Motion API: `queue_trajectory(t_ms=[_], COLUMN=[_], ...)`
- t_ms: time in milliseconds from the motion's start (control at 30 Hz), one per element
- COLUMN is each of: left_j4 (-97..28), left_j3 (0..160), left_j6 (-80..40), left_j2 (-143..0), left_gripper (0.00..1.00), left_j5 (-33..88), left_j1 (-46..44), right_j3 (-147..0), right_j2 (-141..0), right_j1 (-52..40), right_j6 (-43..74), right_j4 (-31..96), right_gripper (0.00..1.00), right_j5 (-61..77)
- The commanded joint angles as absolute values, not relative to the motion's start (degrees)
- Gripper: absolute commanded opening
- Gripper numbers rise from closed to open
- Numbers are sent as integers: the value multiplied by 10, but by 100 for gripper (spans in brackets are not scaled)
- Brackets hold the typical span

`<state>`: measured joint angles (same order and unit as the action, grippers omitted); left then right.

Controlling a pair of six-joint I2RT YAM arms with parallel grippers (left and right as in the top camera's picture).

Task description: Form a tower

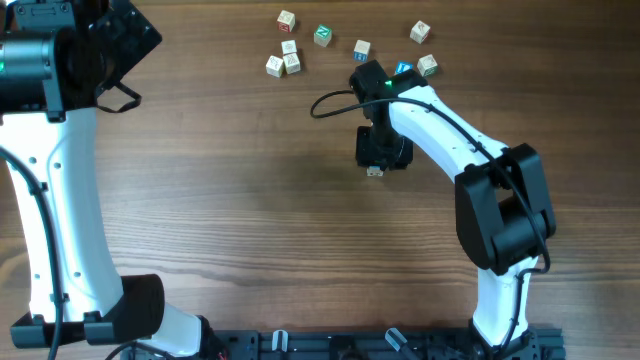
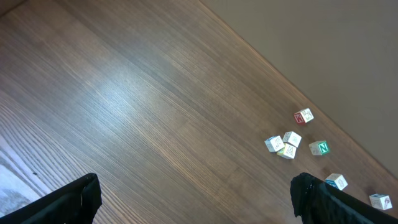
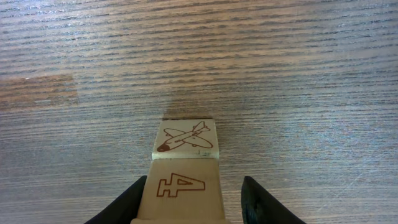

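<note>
- The tower stands near the middle of the tabletop, a little toward its far edge, directly under the right gripper. From overhead only a sliver of one cube shows past the gripper body.
- In the right wrist view two wooden cubes meet edge to edge: an airplane cube farther out and a numeral cube nearer, between the fingers. The nearer one looks larger, so it probably sits higher, but I cannot tell whether it rests on the other.
- The right jaws stand about half open, straddling the numeral cube. The finger on the view's left meets the cube's edge, while bare wood shows between the cube and the other finger, so I cannot tell whether it is clamped.
- The step in hand seems to be seating this cube. To do it well, square its faces to the cube below and lower it until its weight is carried. Then open evenly and lift straight up.
- The uneven finger spacing is the risk: one-sided contact could nudge the stack sideways.
- The left gripper hangs fully spread and empty above the tabletop's far left corner.
- The loose cubes lie scattered along the far edge, apart from the tower.
</note>
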<state>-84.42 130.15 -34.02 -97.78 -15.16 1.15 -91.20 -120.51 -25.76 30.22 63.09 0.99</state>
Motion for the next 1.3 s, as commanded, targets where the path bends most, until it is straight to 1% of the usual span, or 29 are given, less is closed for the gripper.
queue_trajectory(t_ms=[0, 267, 400, 1267], left_j4=[-843, -843, -843, -843], left_j3=[1307, 1307, 1307, 1307], left_j6=[-348, -348, -348, -348], left_j2=[-967, -967, -967, -967], left_gripper=[100, 100, 100, 100], left_j5=[-161, -161, -161, -161], left_j1=[14, 14, 14, 14], right_j3=[-914, -914, -914, -914], right_j2=[-1189, -1189, -1189, -1189], right_j1=[-258, -258, -258, -258], right_j6=[286, 268, 245, 237], right_j4=[630, 620, 616, 641], right_gripper=[46, 47, 51, 51], right_j5=[0, 1, 18, 11])
